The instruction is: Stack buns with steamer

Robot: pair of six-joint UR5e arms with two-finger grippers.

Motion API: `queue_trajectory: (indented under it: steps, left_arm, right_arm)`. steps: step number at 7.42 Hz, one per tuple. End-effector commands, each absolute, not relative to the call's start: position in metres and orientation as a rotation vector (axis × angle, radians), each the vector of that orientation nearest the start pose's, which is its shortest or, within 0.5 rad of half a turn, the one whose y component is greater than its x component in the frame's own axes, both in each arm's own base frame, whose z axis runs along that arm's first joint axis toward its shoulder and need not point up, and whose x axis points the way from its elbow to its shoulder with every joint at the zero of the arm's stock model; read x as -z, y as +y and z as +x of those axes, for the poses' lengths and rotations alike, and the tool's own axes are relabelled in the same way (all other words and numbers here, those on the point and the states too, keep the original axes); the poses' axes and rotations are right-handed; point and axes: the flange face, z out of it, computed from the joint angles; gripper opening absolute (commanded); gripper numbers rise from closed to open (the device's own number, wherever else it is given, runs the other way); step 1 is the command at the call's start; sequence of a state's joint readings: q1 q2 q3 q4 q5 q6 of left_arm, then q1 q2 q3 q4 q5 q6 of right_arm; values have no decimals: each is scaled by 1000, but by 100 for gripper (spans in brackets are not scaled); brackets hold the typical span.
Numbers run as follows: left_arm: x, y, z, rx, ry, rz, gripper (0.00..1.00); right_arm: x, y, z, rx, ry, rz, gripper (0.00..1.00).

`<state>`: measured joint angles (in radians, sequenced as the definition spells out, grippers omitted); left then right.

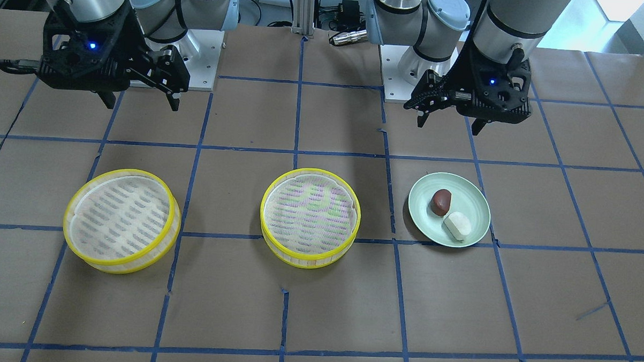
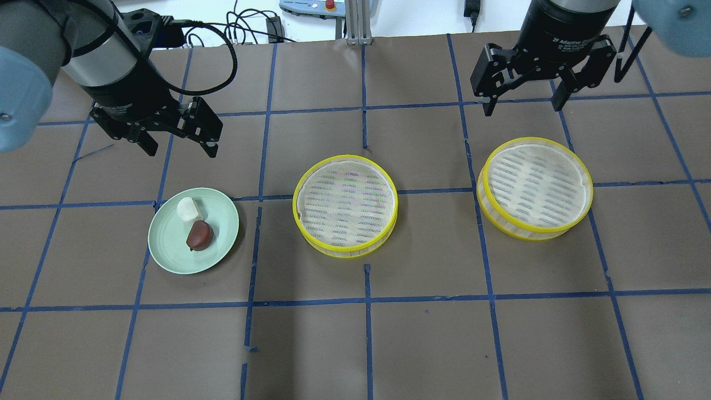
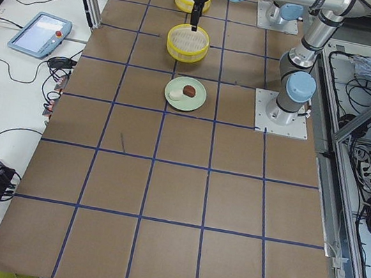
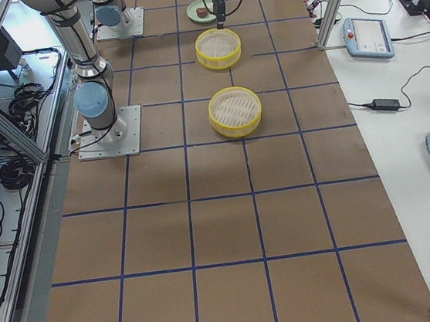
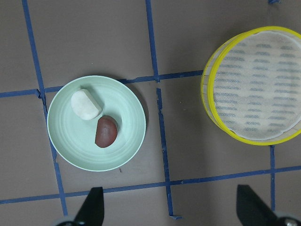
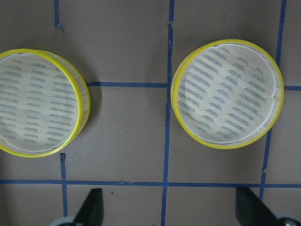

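Note:
A dark reddish-brown bun (image 2: 199, 235) and a white bun (image 2: 188, 209) lie side by side, touching, on a pale green plate (image 2: 166, 244). They also show in the left wrist view: brown bun (image 5: 106, 132), white bun (image 5: 86, 104). Two round yellow-rimmed steamer trays stand on the table, one at the centre (image 2: 345, 204) and one to the right (image 2: 534, 186). Both hold nothing. My left gripper (image 2: 181, 151) is open and empty, above the table just beside the plate. My right gripper (image 2: 523, 108) is open and empty, above the table beside the right steamer.
The table is brown with a grid of blue tape lines (image 2: 366, 294). The arm bases (image 1: 412, 61) stand on the robot's side. Tablets and cables lie off the table's far side (image 3: 40, 31).

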<state>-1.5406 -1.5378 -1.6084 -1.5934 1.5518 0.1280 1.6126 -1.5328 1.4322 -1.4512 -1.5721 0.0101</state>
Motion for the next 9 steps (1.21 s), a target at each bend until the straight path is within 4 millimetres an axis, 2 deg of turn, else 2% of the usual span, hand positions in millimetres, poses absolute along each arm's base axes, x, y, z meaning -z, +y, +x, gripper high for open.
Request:
queue_trajectory:
  steps: [1, 3, 4, 5, 6, 7, 8, 9]
  left_arm:
    - [-481, -477, -124, -48, 3158, 188, 100]
    - [-482, -473, -124, -46, 3156, 191, 100]
    - [-475, -471, -124, -70, 3157, 188, 100]
    - [-469, -472, -121, -73, 3150, 193, 100]
    - [-444, -471, -118, -162, 3143, 198, 100]
    - [-396, -474, -113, -219, 3140, 188, 100]
    - [-345, -484, -97, -202, 3053, 171, 100]
    - [-310, -498, -81, -188, 2992, 148, 100]
  right_arm:
    - [-520, -497, 153, -43, 3142, -46, 100]
    - [-517, -500, 150, -53, 3140, -43, 100]
    - [-511, -501, 142, -65, 3143, -22, 100]
    - [-492, -508, 137, -58, 3154, -39, 100]
    - [-459, -516, 122, -59, 3158, -18, 100]
    - [-425, -525, 90, -101, 3187, 7, 100]
    - [-397, -538, 53, -165, 3222, 44, 100]
    - [-379, -554, 24, -158, 3216, 80, 100]
